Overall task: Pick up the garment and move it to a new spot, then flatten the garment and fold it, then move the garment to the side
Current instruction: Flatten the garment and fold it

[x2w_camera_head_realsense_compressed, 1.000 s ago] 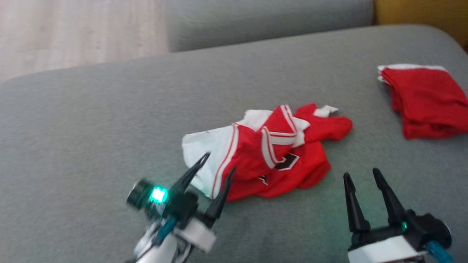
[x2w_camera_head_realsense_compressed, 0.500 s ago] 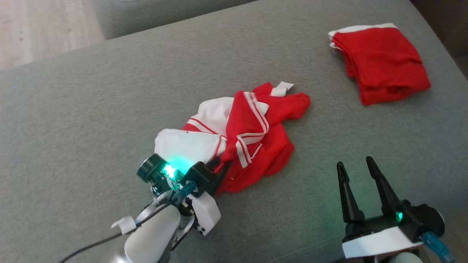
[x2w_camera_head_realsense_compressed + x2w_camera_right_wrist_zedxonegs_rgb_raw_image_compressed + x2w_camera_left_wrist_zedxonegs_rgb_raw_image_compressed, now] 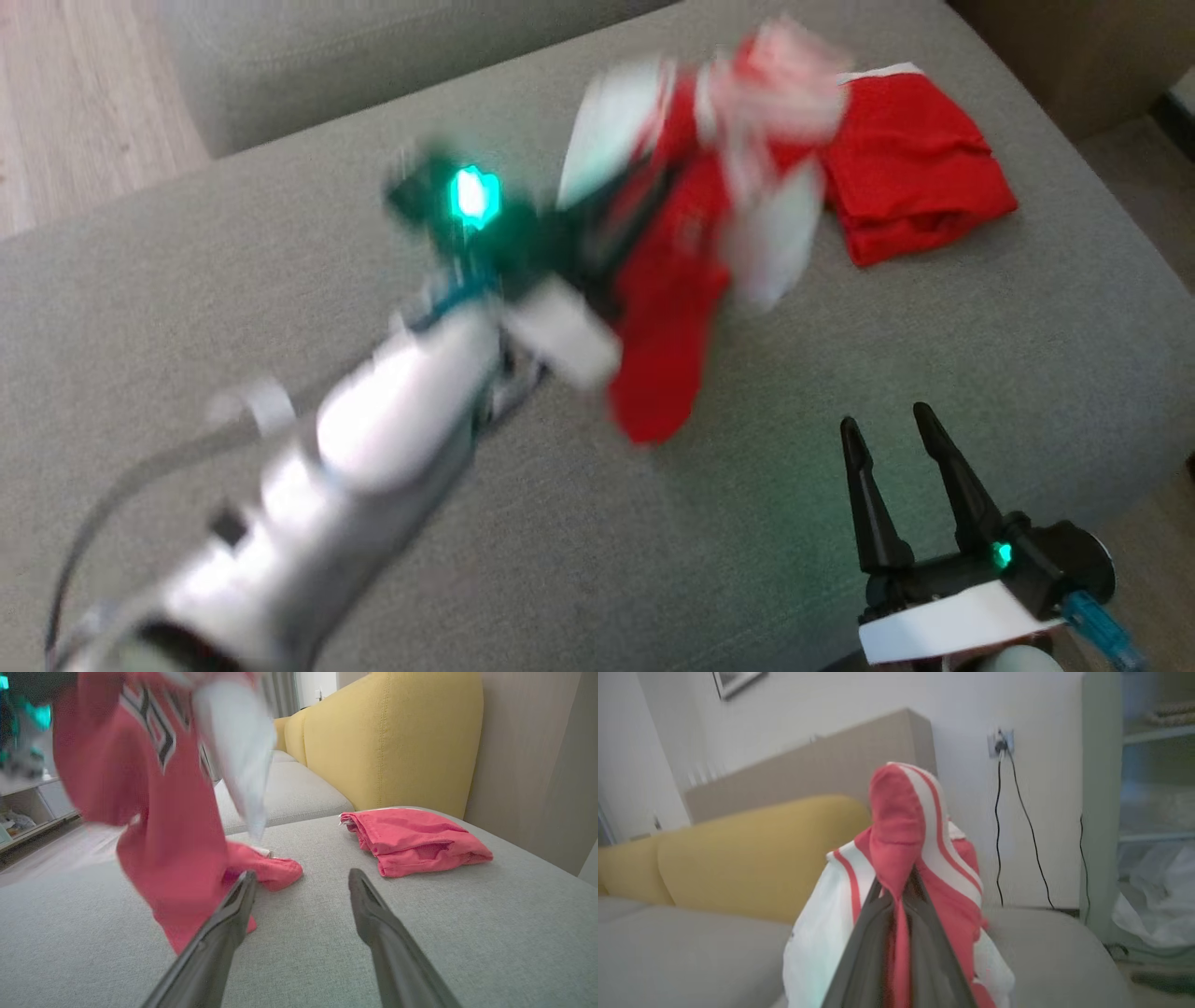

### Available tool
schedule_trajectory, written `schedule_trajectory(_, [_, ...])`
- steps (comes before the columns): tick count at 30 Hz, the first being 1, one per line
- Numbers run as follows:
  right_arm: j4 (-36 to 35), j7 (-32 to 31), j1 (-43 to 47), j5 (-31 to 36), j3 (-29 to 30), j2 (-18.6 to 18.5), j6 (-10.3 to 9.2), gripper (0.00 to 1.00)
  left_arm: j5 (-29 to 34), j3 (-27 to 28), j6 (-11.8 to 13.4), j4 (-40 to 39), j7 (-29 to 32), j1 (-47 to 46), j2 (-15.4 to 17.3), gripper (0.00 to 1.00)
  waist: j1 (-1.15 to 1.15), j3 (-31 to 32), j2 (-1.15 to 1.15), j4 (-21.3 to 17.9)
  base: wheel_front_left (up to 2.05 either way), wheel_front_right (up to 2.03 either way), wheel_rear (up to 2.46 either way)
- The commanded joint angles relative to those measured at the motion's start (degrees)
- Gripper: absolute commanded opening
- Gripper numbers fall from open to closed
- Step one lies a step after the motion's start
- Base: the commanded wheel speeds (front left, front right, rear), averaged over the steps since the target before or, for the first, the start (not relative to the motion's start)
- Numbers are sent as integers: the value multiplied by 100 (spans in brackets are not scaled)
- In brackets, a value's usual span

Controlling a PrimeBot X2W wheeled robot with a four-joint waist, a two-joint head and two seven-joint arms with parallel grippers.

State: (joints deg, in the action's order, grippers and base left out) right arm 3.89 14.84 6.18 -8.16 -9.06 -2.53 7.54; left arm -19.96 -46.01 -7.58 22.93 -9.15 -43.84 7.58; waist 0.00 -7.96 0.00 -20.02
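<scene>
Clearly the left gripper [image 3: 897, 885] has its jaws clamped on a bunched fold of the red-and-white garment [image 3: 672, 299]; in the left wrist view the cloth is squeezed up between the two dark fingers and spills down either side of them. The garment hangs from that grip above the grey sofa seat [image 3: 187, 299], blurred in the head view, with white panels and a red body bearing black lettering. In the right wrist view its lowest red fold appears to rest on the seat. The right gripper [image 3: 882, 418] sits low over the near right of the seat, jaws wide apart and holding nothing. A folded red cloth [image 3: 920, 177] lies flat toward the seat's far right, apart from the hanging garment, just before a yellow cushion [image 3: 387, 742].
</scene>
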Motion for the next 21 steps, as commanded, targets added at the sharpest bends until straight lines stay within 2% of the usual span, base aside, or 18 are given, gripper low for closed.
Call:
schedule_trajectory(1, [-145,16,-139,-20,-131,-35,-5,100,-92,353,9,-217,-173,-785,-25,0,0,71,0,-16,0,0,0])
schedule_trajectory(6, [-139,16,-102,20,-123,-35,-5,100,-409,1159,91,-144,-502,-1928,-212,0,0,234,0,80,0,0,0])
schedule_trajectory(10, [-170,16,-70,58,-100,-35,-5,100,-708,1764,201,-158,-567,-2032,-176,0,0,286,0,299,0,0,0])
schedule_trajectory(15, [-179,16,-12,70,-39,-35,-5,100,-1214,2084,186,-57,-576,-973,-8,0,0,285,0,590,0,0,0])
schedule_trajectory(17, [-182,16,9,81,-18,-35,-5,100,-1448,2142,185,37,-577,-149,82,0,0,255,0,741,0,0,0])
schedule_trajectory(18, [-200,16,18,94,34,-35,-5,100,-1627,2146,190,188,-579,726,147,0,0,192,0,901,0,0,0])
schedule_trajectory(21, [-224,16,-11,134,93,-35,-5,100,-1842,2196,273,504,-581,1854,115,0,0,58,0,1137,0,0,0])
